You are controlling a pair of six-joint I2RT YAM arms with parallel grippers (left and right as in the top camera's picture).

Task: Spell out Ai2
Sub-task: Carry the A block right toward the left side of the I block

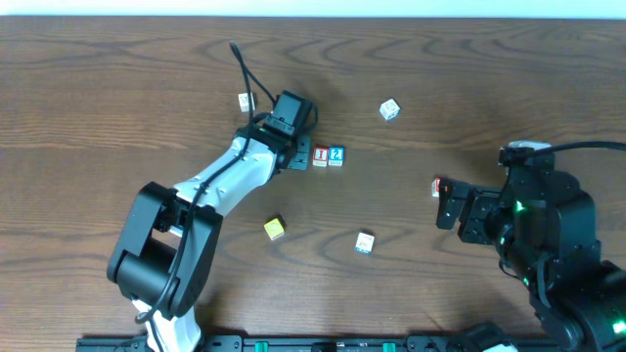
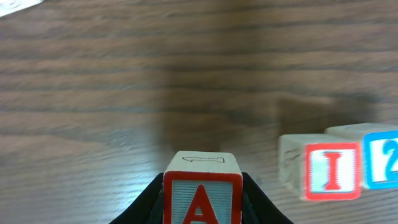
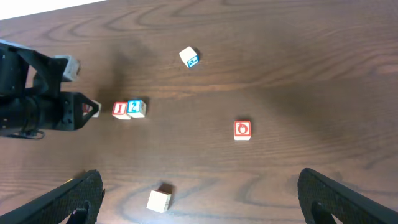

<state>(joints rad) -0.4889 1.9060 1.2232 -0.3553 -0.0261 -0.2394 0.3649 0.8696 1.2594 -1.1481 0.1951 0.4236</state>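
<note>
My left gripper (image 2: 202,208) is shut on the red-framed A block (image 2: 202,193) and holds it just left of the red I block (image 2: 331,170) and the blue 2 block (image 2: 382,158), which stand side by side. In the overhead view the left gripper (image 1: 293,156) is right beside the I block (image 1: 320,156) and the 2 block (image 1: 335,155). The pair also shows in the right wrist view, I (image 3: 120,109) and 2 (image 3: 135,107). My right gripper (image 3: 199,199) is open and empty at the right of the table (image 1: 448,207).
Loose blocks lie about: a white one with blue (image 1: 389,110) at the back, a red one (image 1: 437,186) by the right gripper, a yellow one (image 1: 274,228), a pale one (image 1: 365,242) near the front and a white one (image 1: 244,101) behind the left arm.
</note>
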